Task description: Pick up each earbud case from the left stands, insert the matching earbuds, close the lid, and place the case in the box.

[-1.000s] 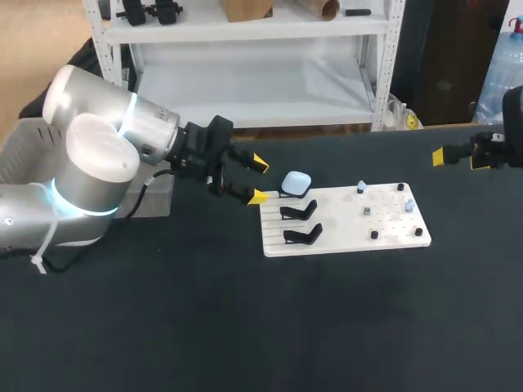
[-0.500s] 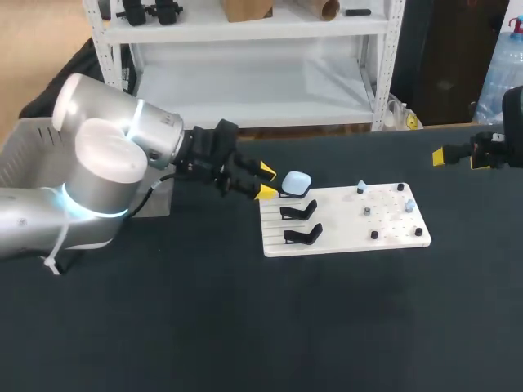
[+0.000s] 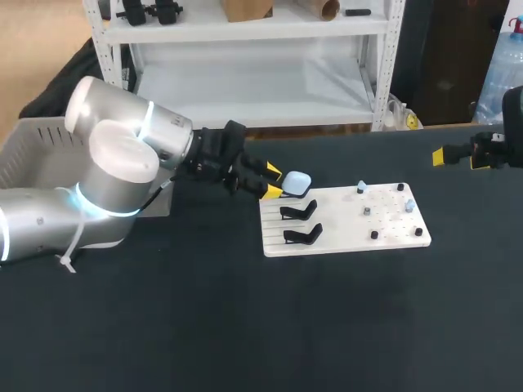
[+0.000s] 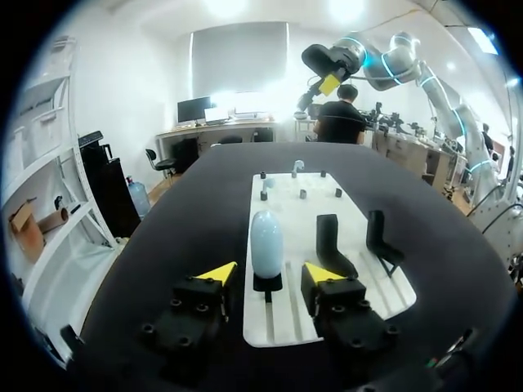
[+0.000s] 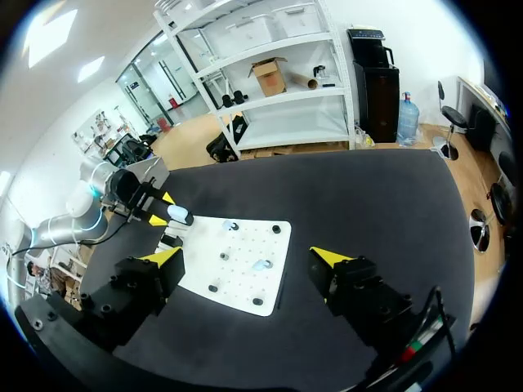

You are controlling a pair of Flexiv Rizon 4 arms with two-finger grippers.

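Note:
A pale blue earbud case (image 3: pixel 297 182) stands on the farthest of three black stands at the left of the white board (image 3: pixel 343 233). The two nearer stands (image 3: pixel 299 211) (image 3: pixel 302 235) are bare. My left gripper (image 3: pixel 273 182) is just left of the case, open. In the left wrist view the case (image 4: pixel 266 242) rises just ahead of the left gripper (image 4: pixel 270 273), in line with the gap, with neither yellow tip touching it. Small earbuds (image 3: pixel 361 189) (image 3: pixel 409 204) sit on the board's right part. My right gripper (image 5: pixel 245 257) stands open and holds nothing, far off at the table's right edge (image 3: pixel 453 155).
A grey box (image 3: pixel 37 143) sits at the table's left, behind my left arm. Several small black pegs (image 3: pixel 374 234) dot the board's right half. Dark tabletop spreads in front of the board.
My left gripper has moved right, up to the blue case, and its fingers have drawn closer together. The right arm has kept still.

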